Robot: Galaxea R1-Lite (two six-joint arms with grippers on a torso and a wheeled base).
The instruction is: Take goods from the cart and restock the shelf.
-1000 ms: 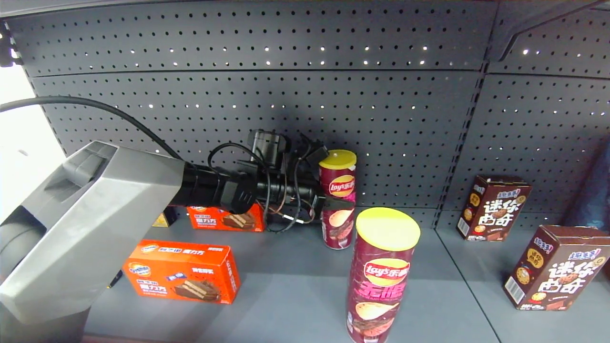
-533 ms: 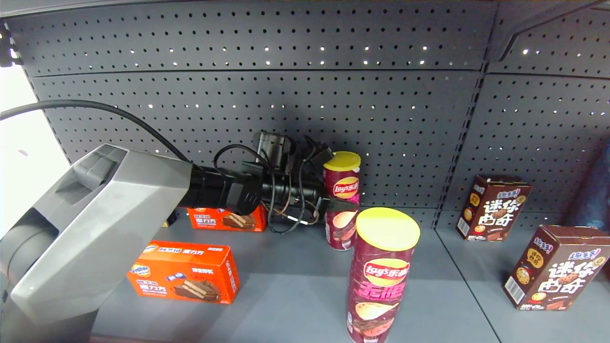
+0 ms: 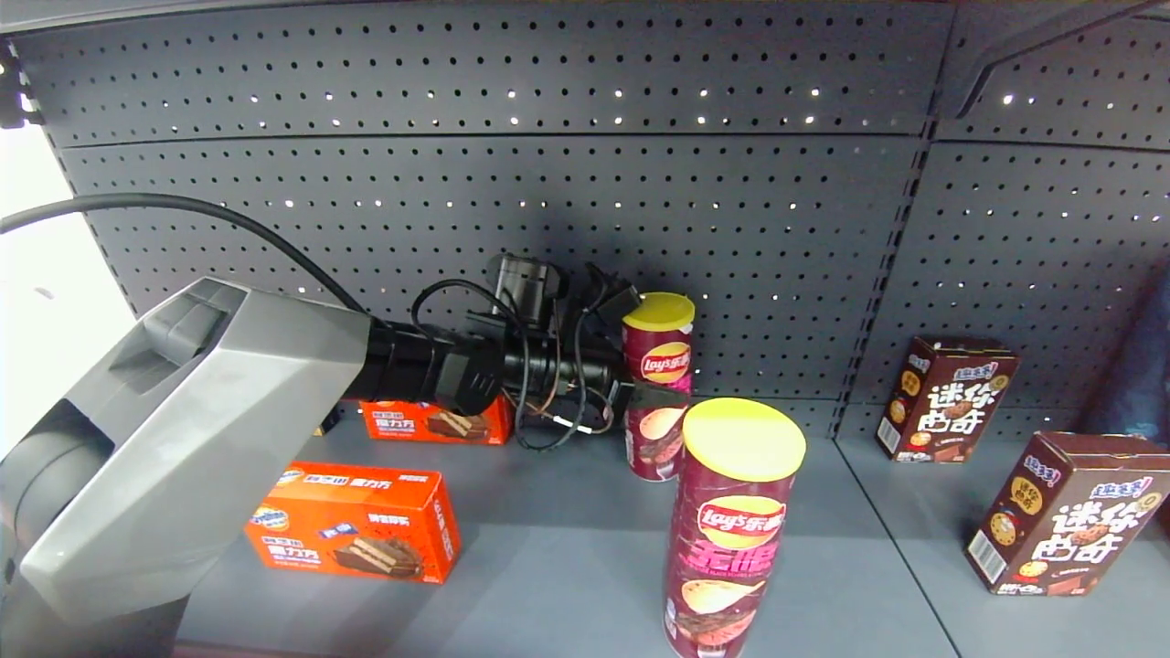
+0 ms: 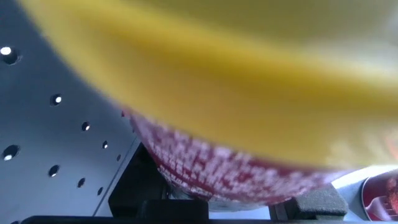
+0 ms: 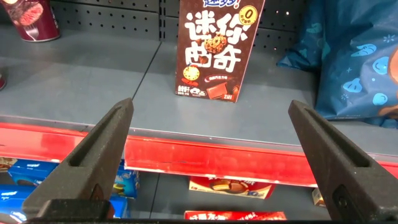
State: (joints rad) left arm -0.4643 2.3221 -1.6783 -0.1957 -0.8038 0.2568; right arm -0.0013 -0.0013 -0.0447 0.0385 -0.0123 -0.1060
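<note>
Restocking at the shelf (image 3: 567, 567), read from left to right. Two orange boxes (image 3: 352, 535) lie flat at the left. Beyond them the left gripper (image 3: 644, 395) is closed around the middle of the rear can (image 3: 660, 361), which stands upright close to the perforated back panel (image 3: 512, 210). The left wrist view shows its yellow lid close to the camera. A front can (image 3: 731, 530) stands nearer, just right of it, and two brown boxes (image 3: 946, 397) stand further right. The right gripper (image 5: 211, 104) is spread wide and empty at the shelf's front edge.

The can is probably light, a stiff but crushable tube with smooth sides, and tall enough to tip. A mid-body hold suits it better than the lid.

Compared with one second earlier, arm and can have shifted slightly right, with the grip unchanged.
</note>
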